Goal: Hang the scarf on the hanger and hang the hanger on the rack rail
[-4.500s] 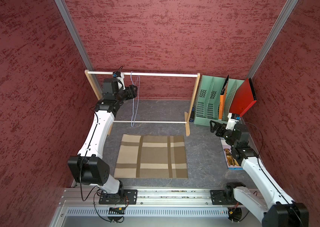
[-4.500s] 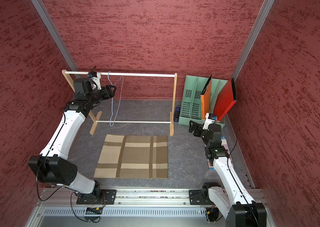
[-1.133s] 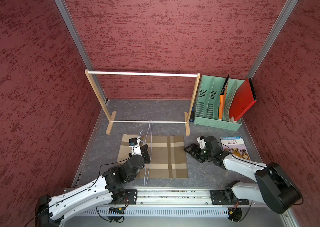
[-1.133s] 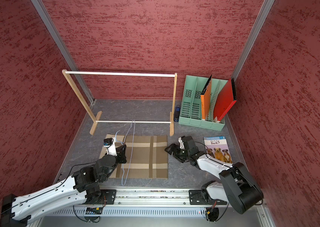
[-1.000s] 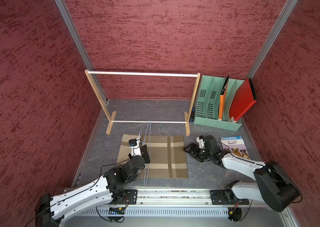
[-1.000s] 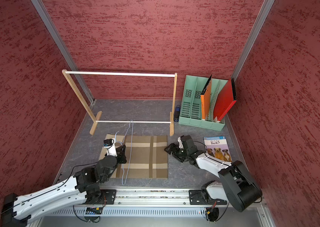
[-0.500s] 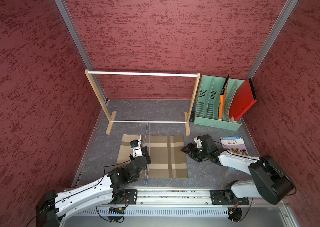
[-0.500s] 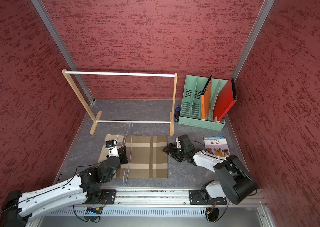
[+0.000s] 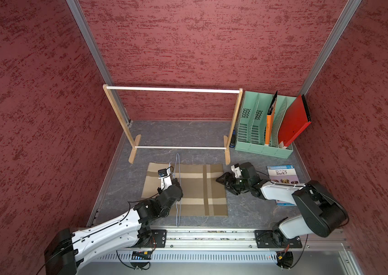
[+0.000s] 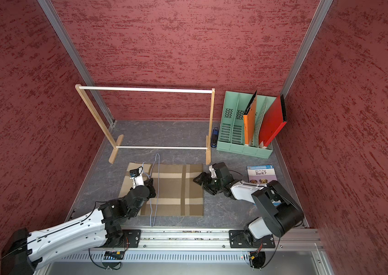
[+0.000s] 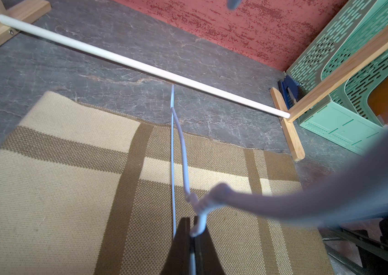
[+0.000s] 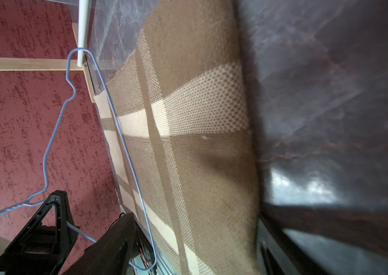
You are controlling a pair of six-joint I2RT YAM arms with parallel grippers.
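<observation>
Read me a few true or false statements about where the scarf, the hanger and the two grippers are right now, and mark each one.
The scarf lies flat on the table. True.
The hanger hangs from the rack's top rod. False: the rack is bare; the left gripper, shut on the hanger's neck, holds it over the scarf.
The right gripper has clamped the scarf. False: its jaws stand open at the scarf's edge.
A book lies on the table, off the scarf. True.
The red folder lies on the scarf. False: it stands in the green file holder.
</observation>
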